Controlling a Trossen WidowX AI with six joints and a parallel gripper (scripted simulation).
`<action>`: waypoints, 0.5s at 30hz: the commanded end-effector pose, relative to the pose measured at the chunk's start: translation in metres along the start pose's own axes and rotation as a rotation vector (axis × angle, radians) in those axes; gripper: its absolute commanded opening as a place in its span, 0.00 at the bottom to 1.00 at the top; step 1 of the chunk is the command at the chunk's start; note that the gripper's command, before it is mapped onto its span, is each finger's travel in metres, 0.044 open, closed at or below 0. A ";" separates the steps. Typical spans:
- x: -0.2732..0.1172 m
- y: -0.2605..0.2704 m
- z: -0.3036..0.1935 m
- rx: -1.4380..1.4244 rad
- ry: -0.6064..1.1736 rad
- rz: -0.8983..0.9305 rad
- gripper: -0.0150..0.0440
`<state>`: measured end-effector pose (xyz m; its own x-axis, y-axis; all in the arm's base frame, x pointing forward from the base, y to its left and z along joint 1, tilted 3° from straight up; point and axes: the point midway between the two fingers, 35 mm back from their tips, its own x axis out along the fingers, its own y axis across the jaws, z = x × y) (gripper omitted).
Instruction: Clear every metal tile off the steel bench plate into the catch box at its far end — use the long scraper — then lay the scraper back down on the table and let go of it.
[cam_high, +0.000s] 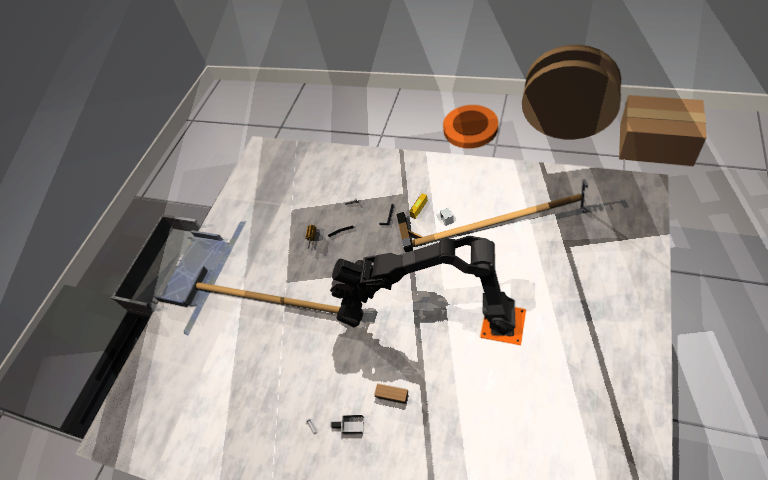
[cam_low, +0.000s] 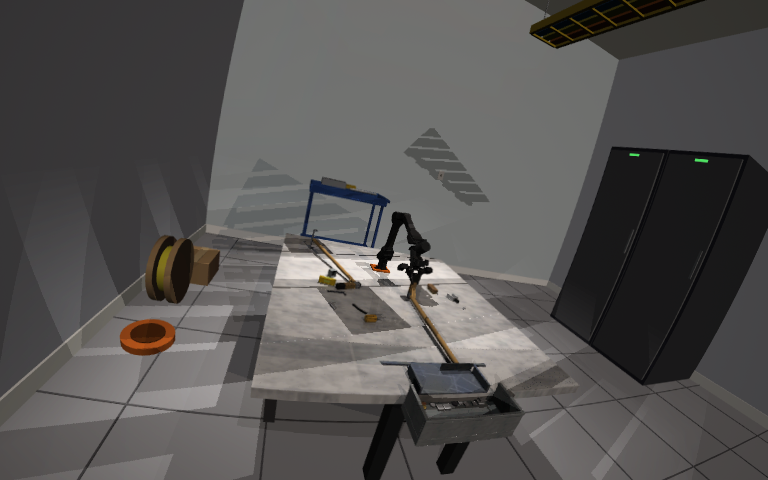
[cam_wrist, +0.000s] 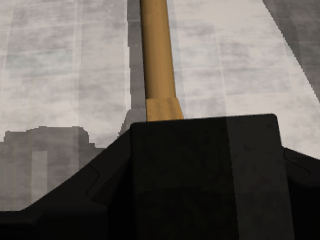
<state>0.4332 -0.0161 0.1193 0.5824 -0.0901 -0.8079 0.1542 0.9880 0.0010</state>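
Note:
My gripper (cam_high: 346, 312) (cam_low: 414, 284) is shut on the near end of the long scraper (cam_high: 254, 296) (cam_low: 433, 328) (cam_wrist: 159, 55), low over the table. The wooden handle runs to the dark scraper blade (cam_high: 198, 283) (cam_low: 456, 366), at the near end of the bluish steel plate (cam_high: 210, 254) (cam_low: 447, 380). Whether the blade touches the plate is unclear. I see no tiles on the plate's visible surface; the part behind the blade is hidden. Small metal tiles (cam_low: 444, 406) lie in the grey catch box (cam_high: 133, 304) (cam_low: 464, 428) at the far end. My fingertips are hidden in the wrist view.
Another long-handled tool (cam_high: 498, 219) (cam_low: 334, 259) lies beyond the arm. Near it are a yellow block (cam_high: 418, 205) (cam_low: 326, 279), a grey block (cam_high: 446, 215), a hex key (cam_high: 390, 213) and an orange-brown piece (cam_high: 310, 232). A wooden block (cam_high: 391, 393) and a clamp-like part (cam_high: 352, 424) lie opposite.

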 end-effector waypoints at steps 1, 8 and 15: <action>-0.008 -0.001 0.002 0.005 -0.024 -0.004 0.25; -0.014 -0.001 -0.008 0.005 -0.024 -0.003 0.25; -0.019 -0.001 -0.017 0.004 -0.024 -0.003 0.25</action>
<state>0.4098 -0.0131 0.1181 0.5844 -0.0899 -0.8065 0.1532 0.9882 0.0008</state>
